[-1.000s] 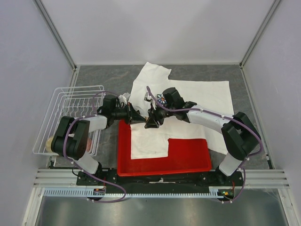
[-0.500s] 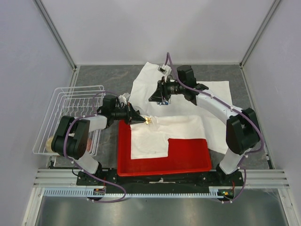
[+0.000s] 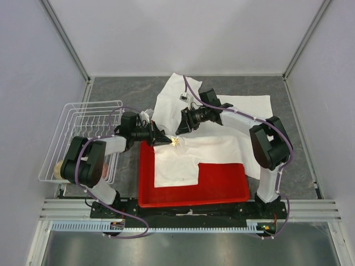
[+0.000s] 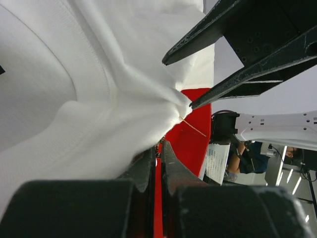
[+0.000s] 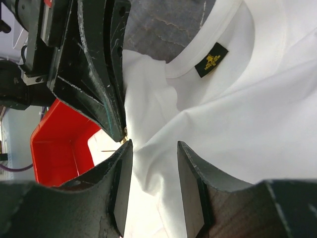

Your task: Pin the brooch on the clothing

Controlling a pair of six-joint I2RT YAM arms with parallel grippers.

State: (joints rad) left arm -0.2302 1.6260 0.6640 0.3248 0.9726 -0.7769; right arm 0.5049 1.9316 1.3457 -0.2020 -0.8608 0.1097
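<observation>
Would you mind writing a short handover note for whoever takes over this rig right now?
Left gripper shut on the brooch, at a bunched fold of the shirt by the red tray's far edge.
Right gripper open, empty, just beyond that fold.
Done: the pin looks pushed through the fold; its tip shows.
To do: fasten the pin, then release.

wire rack walling left, bare shirt right
</observation>
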